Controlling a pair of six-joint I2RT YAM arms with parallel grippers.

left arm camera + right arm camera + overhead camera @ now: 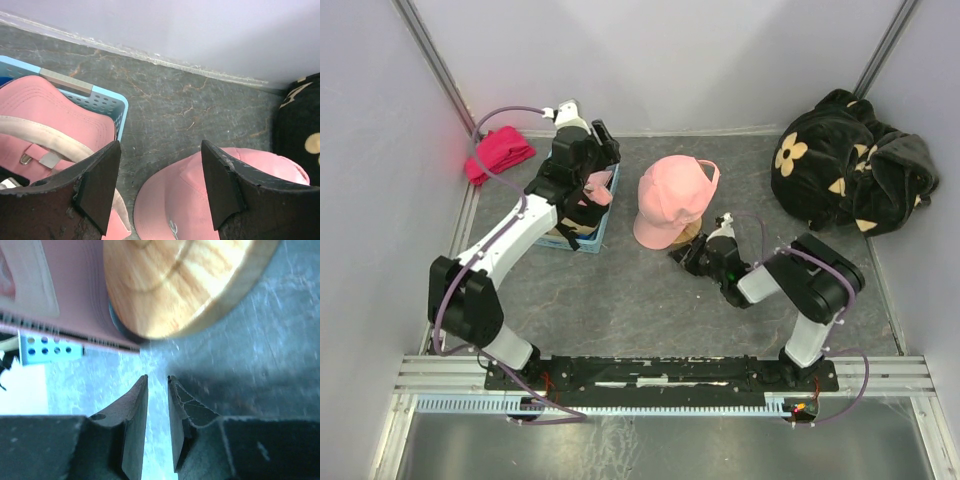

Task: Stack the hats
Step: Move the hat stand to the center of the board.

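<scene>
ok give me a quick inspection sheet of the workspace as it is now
surface: grey veined table
job's things: pink cap on a wooden base mid-table; second pink cap in the blue basket
clutter: red cloth far left; black flowered plush far right
grippers: left gripper open, empty, over the basket; right gripper narrowly open, empty, beside the base
cables: purple cables along both arms
surroundings: pale walls on three sides
</scene>
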